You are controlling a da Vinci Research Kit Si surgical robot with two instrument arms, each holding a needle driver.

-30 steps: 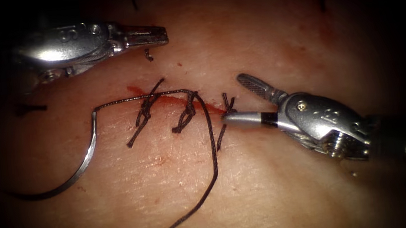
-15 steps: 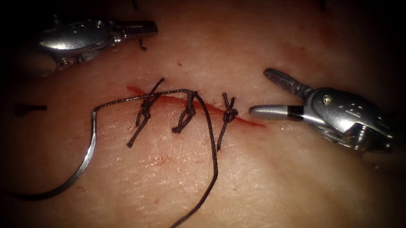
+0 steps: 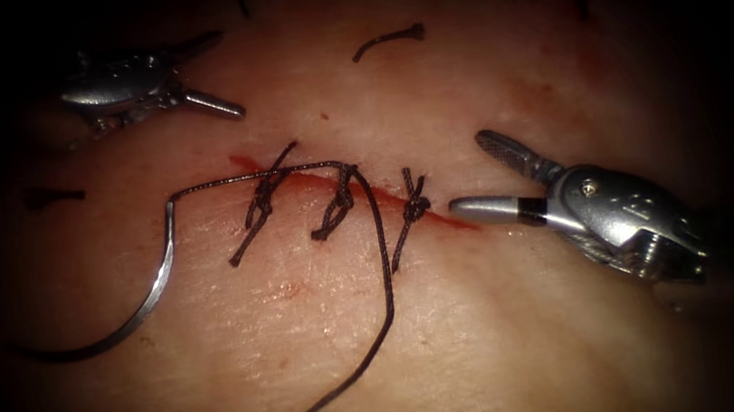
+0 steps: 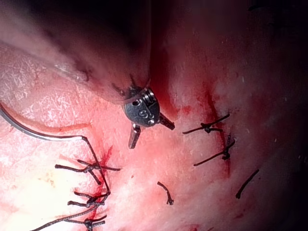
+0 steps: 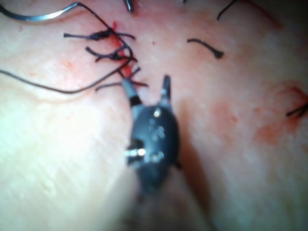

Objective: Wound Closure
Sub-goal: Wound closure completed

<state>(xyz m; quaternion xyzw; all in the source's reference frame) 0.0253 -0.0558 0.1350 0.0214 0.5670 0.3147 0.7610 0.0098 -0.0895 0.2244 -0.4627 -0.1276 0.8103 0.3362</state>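
Needle (image 3: 136, 299) lies free on the tissue (image 3: 508, 337), left of the cut (image 3: 319, 184). Left tool (image 3: 207, 72) and right tool (image 3: 484, 175) both stand open, empty; I would grasp mid-curve.

tools: 2 (image 3: 217, 76) (image 3: 482, 176) | needle: 1 (image 3: 153, 292) | knotted stitches on cut: 3 (image 3: 262, 199) | tissue: 1 (image 3: 507, 328)

Both pincers stood open and empty: left pincer (image 3: 212, 75) above the cut (image 3: 356, 189), right pincer (image 3: 478, 176) just beside its right end. Needle (image 3: 137, 312) lay free on tissue (image 3: 507, 328), left of three knots, thread (image 3: 383, 268) trailing.
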